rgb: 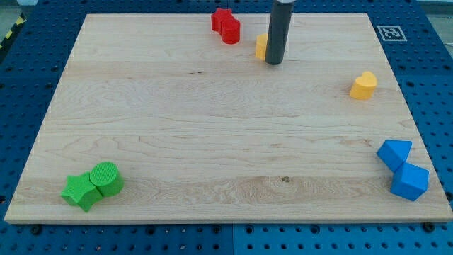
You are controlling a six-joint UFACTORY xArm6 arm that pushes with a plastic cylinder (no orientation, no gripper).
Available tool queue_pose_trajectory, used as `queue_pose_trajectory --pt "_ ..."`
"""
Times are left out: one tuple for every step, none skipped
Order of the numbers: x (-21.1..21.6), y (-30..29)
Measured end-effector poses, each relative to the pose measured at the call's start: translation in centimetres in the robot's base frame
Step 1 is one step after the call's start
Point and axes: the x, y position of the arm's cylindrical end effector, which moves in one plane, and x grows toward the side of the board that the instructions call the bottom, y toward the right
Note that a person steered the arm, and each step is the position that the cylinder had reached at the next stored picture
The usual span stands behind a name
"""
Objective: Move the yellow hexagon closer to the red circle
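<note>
The yellow hexagon (261, 47) lies near the view's top centre, mostly hidden behind my rod. My tip (274, 63) rests on the board touching the hexagon's right side. The red circle (230, 31) lies a short way to the upper left of the hexagon, pressed against a red star-like block (221, 19) at the board's top edge. A small gap separates the hexagon from the red circle.
A yellow heart-shaped block (364, 85) lies at the right. Two blue blocks (394, 154) (410, 181) sit at the bottom right edge. A green circle (107, 177) and a green star-like block (80, 191) sit at the bottom left. The wooden board (212, 127) lies on a blue pegboard.
</note>
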Motion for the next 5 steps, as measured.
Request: queue_pose_trajectory --pt "-2.3 0.0" --pt "-4.3 0.0" --pt "-6.1 0.0" --pt "-6.9 0.0" --pt "-6.8 2.0"
